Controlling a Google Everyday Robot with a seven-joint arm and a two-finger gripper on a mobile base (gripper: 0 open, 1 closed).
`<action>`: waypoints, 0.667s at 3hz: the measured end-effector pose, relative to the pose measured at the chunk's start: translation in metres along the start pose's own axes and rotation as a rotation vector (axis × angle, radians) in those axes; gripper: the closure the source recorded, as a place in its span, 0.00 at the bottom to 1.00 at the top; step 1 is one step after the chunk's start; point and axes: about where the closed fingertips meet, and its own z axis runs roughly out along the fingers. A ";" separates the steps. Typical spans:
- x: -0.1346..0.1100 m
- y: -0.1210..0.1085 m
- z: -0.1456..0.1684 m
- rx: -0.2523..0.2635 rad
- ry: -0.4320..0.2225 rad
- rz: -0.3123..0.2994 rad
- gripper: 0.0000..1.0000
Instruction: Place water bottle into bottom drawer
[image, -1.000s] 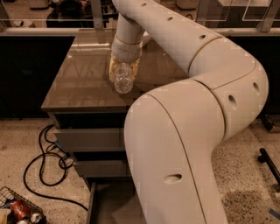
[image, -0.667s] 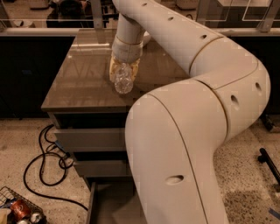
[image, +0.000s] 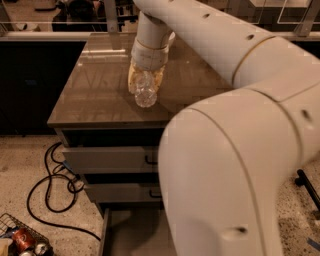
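Note:
The water bottle (image: 145, 91) is a clear crinkled plastic bottle, held bottom-down above the brown cabinet top (image: 95, 100). My gripper (image: 145, 79) is shut on the bottle's upper part, its yellowish fingers (image: 132, 75) on either side; the cap and label are hidden. The bottom drawer (image: 131, 234) is pulled open below the cabinet, showing a bare grey floor and a low left wall. Much of it is hidden behind my white arm (image: 230, 150).
Two upper drawers (image: 110, 159) are closed, with black bar handles. A black cable (image: 50, 195) lies looped on the speckled floor at the left. A wire basket with cans (image: 20, 242) sits at the bottom left. A dark stand base (image: 307, 187) is at the right.

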 end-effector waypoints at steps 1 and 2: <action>0.042 -0.025 -0.040 0.042 -0.074 -0.050 1.00; 0.097 -0.048 -0.084 0.080 -0.135 -0.118 1.00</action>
